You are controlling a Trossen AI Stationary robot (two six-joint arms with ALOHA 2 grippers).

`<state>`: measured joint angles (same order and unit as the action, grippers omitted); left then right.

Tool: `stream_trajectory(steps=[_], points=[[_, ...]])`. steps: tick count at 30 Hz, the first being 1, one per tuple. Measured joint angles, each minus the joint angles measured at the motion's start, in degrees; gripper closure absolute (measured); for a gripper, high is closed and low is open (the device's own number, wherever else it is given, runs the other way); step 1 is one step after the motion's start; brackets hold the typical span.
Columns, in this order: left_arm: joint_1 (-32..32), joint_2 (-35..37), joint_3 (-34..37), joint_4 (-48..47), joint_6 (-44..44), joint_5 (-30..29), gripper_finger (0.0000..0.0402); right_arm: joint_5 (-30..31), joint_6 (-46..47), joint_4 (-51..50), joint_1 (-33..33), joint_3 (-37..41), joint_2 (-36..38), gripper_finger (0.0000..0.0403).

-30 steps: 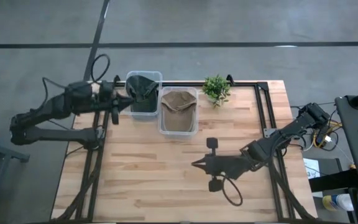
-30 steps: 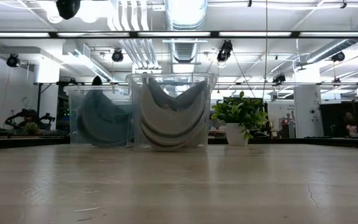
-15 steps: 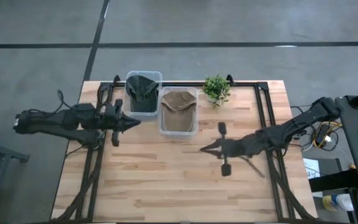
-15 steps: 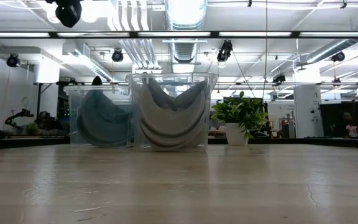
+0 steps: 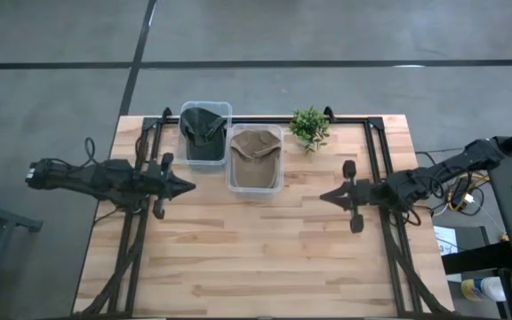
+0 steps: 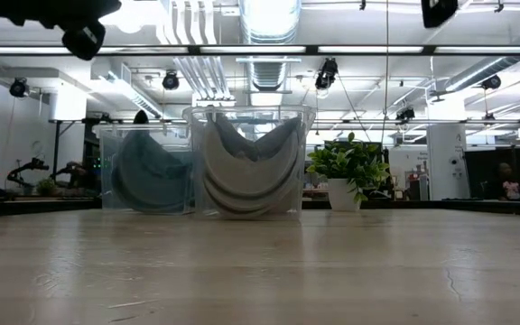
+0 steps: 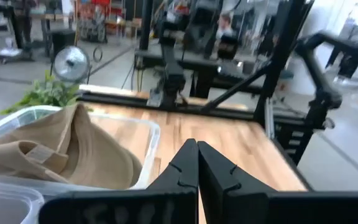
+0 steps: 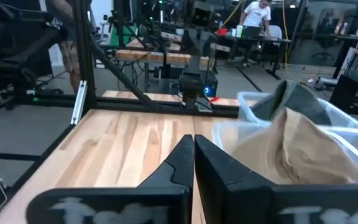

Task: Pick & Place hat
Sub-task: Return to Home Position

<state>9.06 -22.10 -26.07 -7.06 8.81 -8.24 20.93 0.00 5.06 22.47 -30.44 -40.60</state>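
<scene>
Holding nothing: left gripper [image 5: 190,187], jaws closed, above table [image 5: 238,258] near left edge; right gripper [image 5: 324,196], jaws closed, toward right edge. Black cap [image 5: 203,130] in left bin [image 5: 206,103], brown caps [image 5: 256,153] in right bin [image 5: 256,189], both by back edge.

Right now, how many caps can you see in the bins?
More than 2. A dark cap in the left transparent bin, a stack of brown caps in the right transparent bin. The dark pile may hide another beneath it.

Overhead view straight down on table [image 5: 238,258], low view level across it, wrist views facing inward; all share bins [image 5: 283,158]
</scene>
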Motion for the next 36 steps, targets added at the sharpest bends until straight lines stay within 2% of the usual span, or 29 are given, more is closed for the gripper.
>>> stream_trajectory(steps=[6, 13, 17, 19, 22, 28, 36], points=[[0.02, 6.45, 6.12, 3.07, -1.02, 1.69, 0.0401, -0.05, 1.16, 0.03, -1.08, 6.31, 6.34, 0.0395], [-0.01, 15.55, 11.27, 3.06, -2.59, 1.67, 0.0401, -0.45, -0.37, 0.27, -1.54, 9.58, 10.48, 0.0395], [-0.01, 20.29, 14.62, 2.18, -2.89, 1.69, 0.0401, -2.26, -0.87, 3.39, -1.8, 13.25, 12.65, 0.0395], [-0.01, 22.09, 16.06, 2.52, -2.77, 1.76, 0.0401, -5.19, -1.16, 6.95, -2.01, 15.45, 13.29, 0.0395], [-0.01, 21.85, 17.26, 1.84, -2.8, 2.18, 0.0401, -7.7, -1.52, 11.62, -2.26, 18.4, 13.67, 0.0395], [-0.01, 22.04, 18.32, 1.57, -2.96, 2.98, 0.0401, -8.53, -1.26, 13.98, -2.94, 23.39, 14.17, 0.0395], [-0.01, 22.04, 15.14, -2.6, -4.1, 3.2, 0.0402, -11.85, -1.26, 8.54, -6.81, 26.12, 19.64, 0.0395]])
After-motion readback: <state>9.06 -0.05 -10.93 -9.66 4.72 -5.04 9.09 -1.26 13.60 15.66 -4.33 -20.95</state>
